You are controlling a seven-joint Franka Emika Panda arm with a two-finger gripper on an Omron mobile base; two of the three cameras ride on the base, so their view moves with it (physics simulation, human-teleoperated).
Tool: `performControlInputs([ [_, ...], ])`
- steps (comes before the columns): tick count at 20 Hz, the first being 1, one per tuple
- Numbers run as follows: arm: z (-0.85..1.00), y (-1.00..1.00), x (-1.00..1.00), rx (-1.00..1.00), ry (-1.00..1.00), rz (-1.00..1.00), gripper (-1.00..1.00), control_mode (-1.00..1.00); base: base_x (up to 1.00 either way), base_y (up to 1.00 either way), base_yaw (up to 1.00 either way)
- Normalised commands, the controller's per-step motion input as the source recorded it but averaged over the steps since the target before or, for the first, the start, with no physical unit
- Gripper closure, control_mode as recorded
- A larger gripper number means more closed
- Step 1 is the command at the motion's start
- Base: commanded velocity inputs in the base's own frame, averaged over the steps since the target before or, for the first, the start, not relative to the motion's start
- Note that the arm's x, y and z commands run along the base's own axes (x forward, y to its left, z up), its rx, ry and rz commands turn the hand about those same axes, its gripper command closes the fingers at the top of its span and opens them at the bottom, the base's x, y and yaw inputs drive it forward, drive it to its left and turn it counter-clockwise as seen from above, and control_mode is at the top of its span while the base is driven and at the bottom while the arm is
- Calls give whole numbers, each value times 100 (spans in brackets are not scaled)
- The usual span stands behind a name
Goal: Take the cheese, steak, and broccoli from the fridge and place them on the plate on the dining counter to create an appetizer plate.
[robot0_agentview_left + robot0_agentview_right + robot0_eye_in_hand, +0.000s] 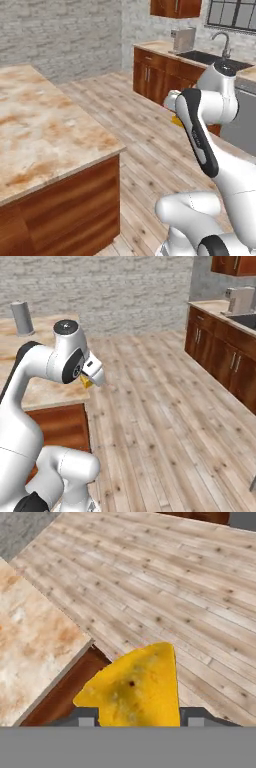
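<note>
**One cheese wedge in the gripper, carried over the floor beside the dining counter**

Left base view: one dining counter (45, 130) fills the left half, its beige, rust-veined top bare from here and ending in a corner near the middle of the picture. Between that corner and the wall cabinets (160, 75) lies a wide strip of plank floor (135, 135). The arm hides the hand; only a sliver of yellow, the cheese (177, 120), peeks out beside the forearm. One sink (210, 57) sits in the far worktop.

Right base view: the gripper (89, 381) points down and forward, with a small yellow piece of the cheese (87, 382) under it, probably just off the counter's edge, though the arm blocks the line. One grey cylinder (22, 318) stands on the far part of the dining counter (45, 391). The floor (160, 421) to the right is open up to the cabinets (220, 356).

Hand view: one cheese (135, 687) wedge, yellow-orange and mottled with a dark speck, held between the two fingertips (85, 717), which close on its sides. Its broad rounded edge is aimed away from the camera. The counter corner (35, 637) is at left, its wooden base below; planks (165, 577) cover the rest.
</note>
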Motion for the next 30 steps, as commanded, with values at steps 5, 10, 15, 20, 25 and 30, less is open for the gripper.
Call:
performControlInputs([
  [5,0,0,0,0,0,0,100,100,-16,100,48],
  [10,0,0,0,0,0,0,100,100,8,100,48],
  [15,0,0,0,0,0,0,100,100,16,100,45],
  [20,0,0,0,0,0,0,100,100,7,100,20],
  [25,0,0,0,0,0,0,100,100,33,100,-5],
  [30,0,0,0,0,0,0,100,100,57,100,-24],
])
